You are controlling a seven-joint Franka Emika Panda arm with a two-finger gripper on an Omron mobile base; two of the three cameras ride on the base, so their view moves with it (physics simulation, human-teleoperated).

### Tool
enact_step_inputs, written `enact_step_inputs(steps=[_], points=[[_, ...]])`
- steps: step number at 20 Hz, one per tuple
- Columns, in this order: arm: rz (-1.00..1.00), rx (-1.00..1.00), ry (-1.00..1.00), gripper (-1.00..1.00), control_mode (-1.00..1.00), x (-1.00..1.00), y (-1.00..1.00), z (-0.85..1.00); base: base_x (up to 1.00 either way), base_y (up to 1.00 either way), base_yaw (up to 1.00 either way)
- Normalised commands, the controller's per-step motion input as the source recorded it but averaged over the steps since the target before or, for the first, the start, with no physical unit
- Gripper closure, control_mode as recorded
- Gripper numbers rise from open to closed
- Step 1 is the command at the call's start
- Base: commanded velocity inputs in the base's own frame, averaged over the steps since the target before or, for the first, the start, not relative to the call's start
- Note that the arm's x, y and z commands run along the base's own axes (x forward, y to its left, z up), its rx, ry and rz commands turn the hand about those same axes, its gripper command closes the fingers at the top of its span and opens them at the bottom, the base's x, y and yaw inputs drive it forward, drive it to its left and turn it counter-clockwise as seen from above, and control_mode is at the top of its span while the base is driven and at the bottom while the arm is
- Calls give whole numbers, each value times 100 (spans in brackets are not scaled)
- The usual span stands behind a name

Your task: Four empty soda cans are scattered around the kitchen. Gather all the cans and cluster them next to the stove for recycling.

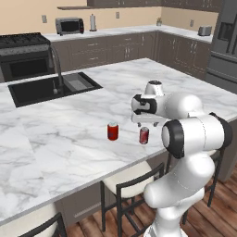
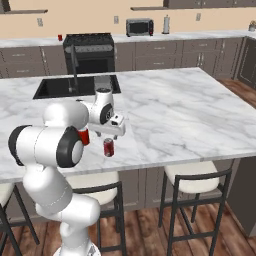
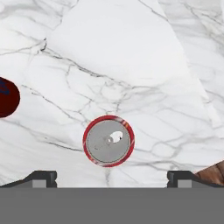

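1. We see our fingers [image 3: 109, 177] spread as wide as they go and holding nothing; in the hand view the two dark tips stand well apart on either side of a small red soda can with a silver top [image 3: 108, 141], seen from straight above.
2. That can [image 1: 144, 135] stands upright on the white grey-veined marble island surface [image 1: 185, 88], near its front edge, directly beneath the hand. The fingers are above it, not around it, as far as we can judge.
3. A second red silver-topped can [image 1: 112, 131] stands upright near it on the same surface, to its left in the left base view, apart from it. In the hand view it is the dark red round shape [image 3: 6, 97] at the left edge.
4. The wide black stove with grated burners [image 2: 89, 49] sits against the far wall, beyond the black sink basin [image 2: 60, 86], well apart from both cans.
5. A tiny red object [image 2: 60, 37] sits on the far counter just left of the stove; it may be a can, but it is too small for us to tell.
6. We judge the task to be early: these two cans are not yet gathered, and the purple-pink can is not something we can place.
7. What remains is to grasp each can, carry it over and cluster it next to the stove.
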Motion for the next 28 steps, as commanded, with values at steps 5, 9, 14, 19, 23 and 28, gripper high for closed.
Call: enact_step_inputs(steps=[5,9,14,19,23,28], points=[[0,0,0,-100,-100,18,0,-34,0,0,0],[0,0,0,-100,-100,15,0,-23,0,0,0],[0,0,0,-100,-100,9,0,-17,0,0,0],[0,0,0,-100,-100,10,0,-15,0,0,0],[0,0,0,-100,-100,0,0,-19,0,0,0],[0,0,0,100,-100,0,0,-20,0,0,0]])
